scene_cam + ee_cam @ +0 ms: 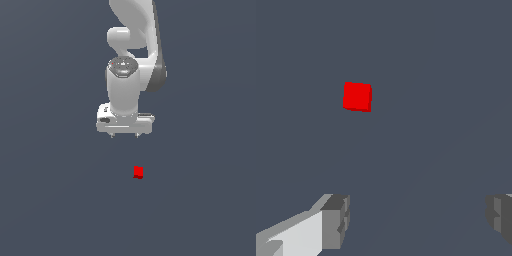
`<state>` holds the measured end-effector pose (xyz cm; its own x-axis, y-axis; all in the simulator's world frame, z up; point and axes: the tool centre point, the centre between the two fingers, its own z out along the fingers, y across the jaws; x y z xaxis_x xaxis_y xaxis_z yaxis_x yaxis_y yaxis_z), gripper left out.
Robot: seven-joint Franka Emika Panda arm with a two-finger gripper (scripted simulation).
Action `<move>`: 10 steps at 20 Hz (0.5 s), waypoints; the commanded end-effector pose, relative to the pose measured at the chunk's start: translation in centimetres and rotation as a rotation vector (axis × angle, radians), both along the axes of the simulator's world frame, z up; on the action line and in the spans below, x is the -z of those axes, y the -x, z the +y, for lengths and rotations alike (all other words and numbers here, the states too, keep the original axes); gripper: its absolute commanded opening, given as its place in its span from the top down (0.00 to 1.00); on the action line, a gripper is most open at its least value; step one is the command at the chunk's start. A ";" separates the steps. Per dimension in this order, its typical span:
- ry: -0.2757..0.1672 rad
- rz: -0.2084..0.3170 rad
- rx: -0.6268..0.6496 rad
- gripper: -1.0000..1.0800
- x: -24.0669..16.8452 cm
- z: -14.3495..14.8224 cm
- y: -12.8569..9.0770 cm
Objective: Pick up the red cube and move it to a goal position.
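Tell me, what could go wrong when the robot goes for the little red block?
The red cube is tiny next to the open hand, so the fingers could nudge it away instead of pinching it. It also does not sit between the fingers yet; coming straight down would likely miss it.

arm: white, reaching down | end effector (pixel 124 135): fingers apart, holding nothing | red cube (pixel 138 172): below it, clear of fingers
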<state>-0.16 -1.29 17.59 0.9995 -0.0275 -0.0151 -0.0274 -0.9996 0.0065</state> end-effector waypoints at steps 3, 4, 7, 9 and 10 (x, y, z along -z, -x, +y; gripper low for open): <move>0.000 0.000 0.000 0.04 0.1 0.1 -0.1; 0.000 0.000 0.001 0.04 0.2 0.1 -0.1; 0.000 -0.001 0.005 0.04 0.8 0.3 -0.4; -0.001 -0.001 0.008 0.04 1.4 0.6 -0.8; -0.001 -0.002 0.010 0.04 1.8 0.7 -1.0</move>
